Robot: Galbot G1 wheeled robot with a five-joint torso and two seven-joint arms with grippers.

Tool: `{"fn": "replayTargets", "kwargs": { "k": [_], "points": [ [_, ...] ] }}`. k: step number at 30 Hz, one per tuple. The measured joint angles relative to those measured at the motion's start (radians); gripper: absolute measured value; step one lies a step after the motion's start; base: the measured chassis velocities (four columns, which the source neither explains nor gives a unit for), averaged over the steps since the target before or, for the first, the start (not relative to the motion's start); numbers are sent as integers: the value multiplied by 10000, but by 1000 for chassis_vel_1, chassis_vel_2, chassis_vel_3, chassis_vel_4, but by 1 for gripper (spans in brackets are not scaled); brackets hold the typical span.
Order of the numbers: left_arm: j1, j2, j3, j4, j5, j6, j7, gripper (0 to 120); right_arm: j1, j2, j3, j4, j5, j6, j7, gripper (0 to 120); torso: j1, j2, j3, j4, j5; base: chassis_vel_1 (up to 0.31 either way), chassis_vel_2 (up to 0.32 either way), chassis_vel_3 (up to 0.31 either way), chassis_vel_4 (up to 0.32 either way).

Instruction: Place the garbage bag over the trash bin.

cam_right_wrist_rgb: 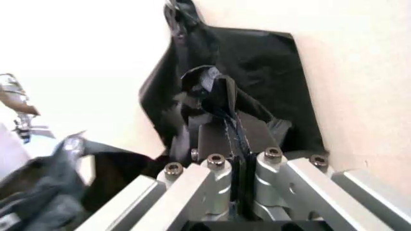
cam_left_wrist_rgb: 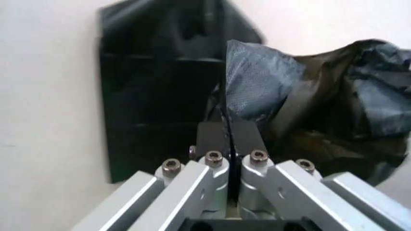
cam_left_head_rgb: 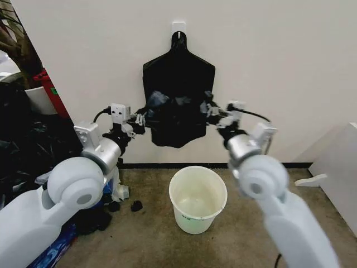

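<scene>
Head view, item one: thin, glossy black plastic garbage bag [cam_left_head_rgb: 177, 107], soft and wrinkled, held in the air between both grippers, in front of a flat smooth black bundle with a narrow neck [cam_left_head_rgb: 178, 67] that hangs from a small white wall hook [cam_left_head_rgb: 178, 25] on the pale wall. Item two: left gripper [cam_left_head_rgb: 140, 118], raised at the bag's left edge; in the left wrist view its jaws are closed flat on a fold of the bag's film [cam_left_wrist_rgb: 257, 82], with the flat black bundle [cam_left_wrist_rgb: 160, 86] behind. Item three: right gripper [cam_left_head_rgb: 214, 115], raised at the bag's right edge at about the same height; in the right wrist view its jaws are pinched together on a crumpled strip of black film [cam_right_wrist_rgb: 218, 96], and the bundle [cam_right_wrist_rgb: 257, 72] lies against the wall beyond. Item four: round white plastic trash bin [cam_left_head_rgb: 198, 199], tapering toward its base, rolled rim, standing upright on the brownish floor directly below the held bag and well apart from it. Its mouth is uncovered and its inside is bare. Small dark print just below the bin's rim is too small to read. Item five: white box-like furniture [cam_left_head_rgb: 340, 167] at the right edge, near the wall.
</scene>
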Motion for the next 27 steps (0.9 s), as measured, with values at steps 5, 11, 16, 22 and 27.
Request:
{"fn": "replayTargets", "kwargs": {
  "k": [5,11,16,22,27],
  "points": [
    [315,149,24,-338,-264,-239,407,0,-995,-755,467,1059,668,-23,181,0,0,0,0,-1,-2,0,0,0,0],
    [999,247,232,-563,-592,-500,1070,0,-2147,-1124,1054,1621,632,-4,216,0,0,0,0,1,-1,0,0,0,0],
    [1526,140,370,-447,-705,-691,1471,0,-2968,-1167,1585,1734,620,-3,210,0,0,1,0,1,-3,0,0,0,0],
    [2648,-144,415,-33,104,-944,1904,0,-3838,-890,1672,1719,500,-4,106,0,0,0,1,1,-4,0,0,0,0],
    [3575,-565,527,546,786,-1139,2023,0,-4092,-579,1375,1238,22,-3,-74,0,-1,1,1,2,-3,0,0,0,0]
  ]
}}
